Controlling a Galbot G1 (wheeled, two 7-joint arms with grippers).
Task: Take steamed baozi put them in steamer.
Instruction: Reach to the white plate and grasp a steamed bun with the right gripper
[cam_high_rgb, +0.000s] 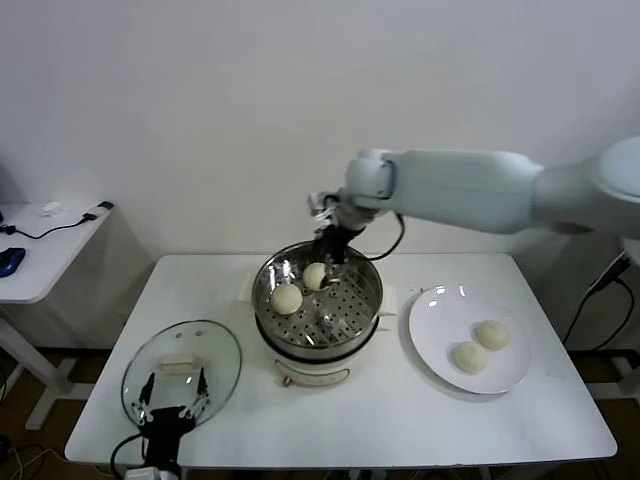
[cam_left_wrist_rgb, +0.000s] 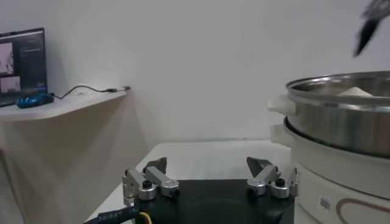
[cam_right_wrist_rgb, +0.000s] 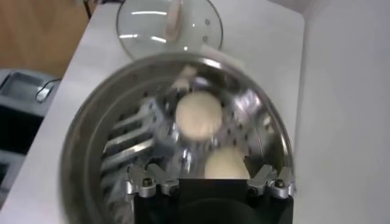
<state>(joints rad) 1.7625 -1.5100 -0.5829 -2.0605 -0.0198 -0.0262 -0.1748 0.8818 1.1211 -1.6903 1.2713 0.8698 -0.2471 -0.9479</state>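
You are seeing the round shiny stainless-steel steamer with its perforated tray sitting at the centre of the frame, holding two smooth cream-white baozi. Two more are lying on the flat white plate at the right. The right gripper is hovering over the steamer's back rim, fingers spread and holding nothing. The left gripper is resting open at lower left, over the round glass lid.

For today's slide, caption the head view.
Right end effector over steamer holding two baozi; two remain on plate.
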